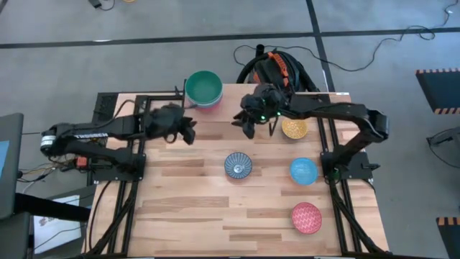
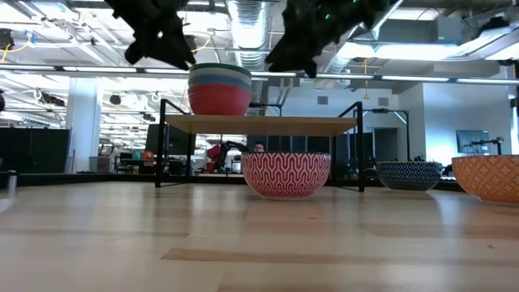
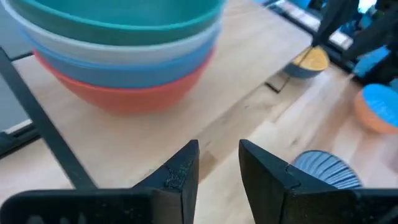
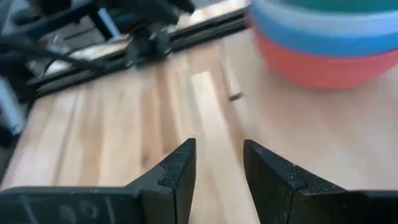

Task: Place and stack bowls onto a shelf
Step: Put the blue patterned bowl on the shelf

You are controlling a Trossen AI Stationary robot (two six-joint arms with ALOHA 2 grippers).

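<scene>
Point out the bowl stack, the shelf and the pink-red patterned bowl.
bowl stack (image 2: 220, 89), low view, side of the red bottom bowl.
shelf (image 2: 268, 124), low view, front edge of the board.
pink-red patterned bowl (image 2: 285, 174), low view, outer wall.

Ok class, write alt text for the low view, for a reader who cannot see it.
A stack of bowls, green on top and red at the bottom, sits at the left end of a small raised shelf. A pink-red patterned bowl stands on the table in front, a blue-white patterned bowl and an orange bowl to its right. Two dark grippers hang above.
</scene>
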